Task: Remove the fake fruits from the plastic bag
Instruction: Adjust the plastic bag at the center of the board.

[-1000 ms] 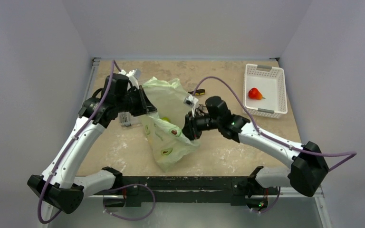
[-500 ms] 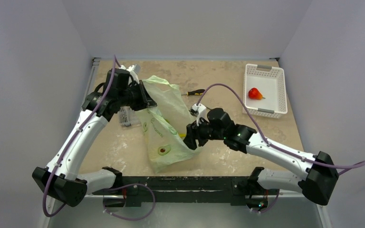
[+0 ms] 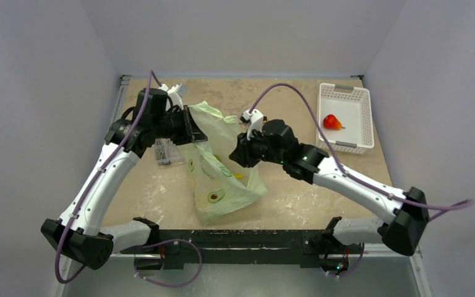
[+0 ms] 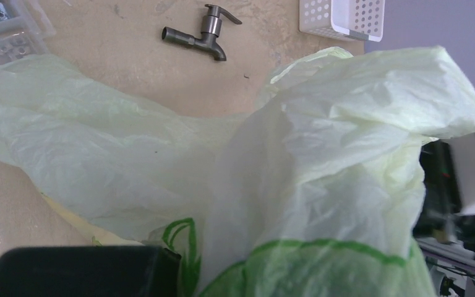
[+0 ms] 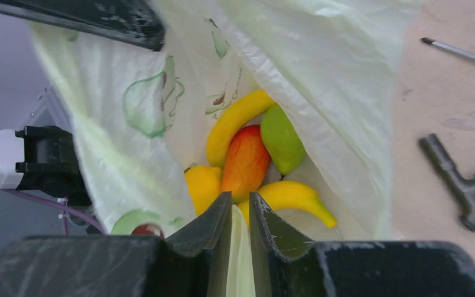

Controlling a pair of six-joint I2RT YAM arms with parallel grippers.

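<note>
The pale yellow-green plastic bag [image 3: 218,170] hangs from my left gripper with its lower part resting on the table. My left gripper [image 3: 190,127] is shut on the bag's upper left rim; in the left wrist view the bag [image 4: 284,161] fills the frame and only one dark finger [image 4: 77,272] shows. My right gripper [image 5: 240,207] is slightly open at the bag's mouth. Inside lie the fake fruits: a banana [image 5: 235,120], a green pear [image 5: 281,139], a red-orange fruit [image 5: 245,162], a yellow fruit [image 5: 203,185] and a second banana [image 5: 297,197].
A white slotted basket [image 3: 362,105] at the back right holds a red fruit [image 3: 331,122]. A metal tap [image 4: 201,34] and a screwdriver shaft [image 5: 461,54] lie behind the bag. A clear parts box [image 3: 164,150] sits under the left arm.
My right gripper has moved up and back, leaving the bag's right rim behind. My left gripper still holds its rim high, almost unmoved.
</note>
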